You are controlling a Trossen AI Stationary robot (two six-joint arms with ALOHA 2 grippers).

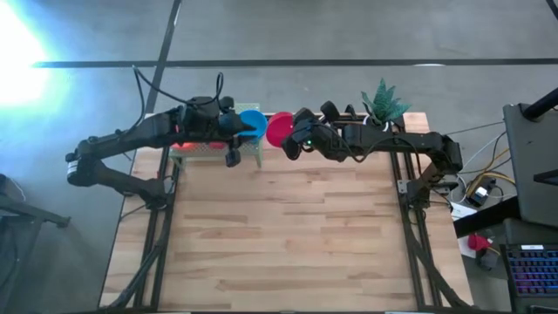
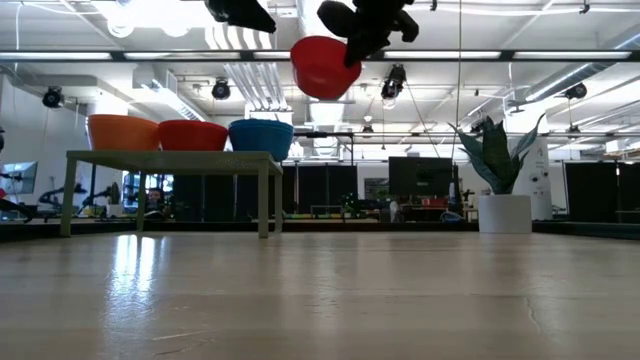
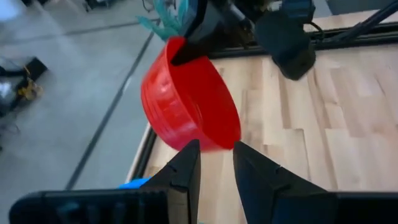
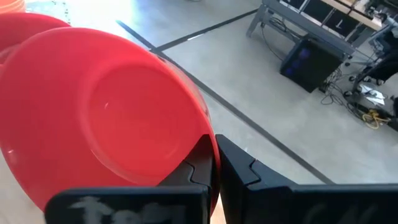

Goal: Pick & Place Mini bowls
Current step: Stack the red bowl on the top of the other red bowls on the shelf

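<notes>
A low green stand (image 2: 170, 157) at the table's far left carries three mini bowls: orange (image 2: 122, 132), red (image 2: 192, 134) and blue (image 2: 261, 138). Another red mini bowl (image 2: 325, 68) hangs in the air to the right of the stand, and my right gripper (image 4: 214, 163) is shut on it. My left gripper (image 3: 216, 158) hovers above the blue bowl (image 1: 253, 120), pointing toward the held red bowl (image 3: 186, 106). Its fingers stand open with a narrow gap and nothing between them, just short of that bowl. My right gripper pinches the red bowl's rim (image 4: 205, 134) between its two fingers, one on the inner side and one on the outer. The fingers come slanting down from the table's right. The bowl is lifted clear, tilted, with its open inside toward the wrist camera.
A green plant in a white pot (image 2: 505, 190) stands at the table's far right corner. The wooden tabletop (image 1: 288, 235) stretches wide toward the near edge. A desk with a keyboard (image 1: 527, 262) stands beyond the table's right side.
</notes>
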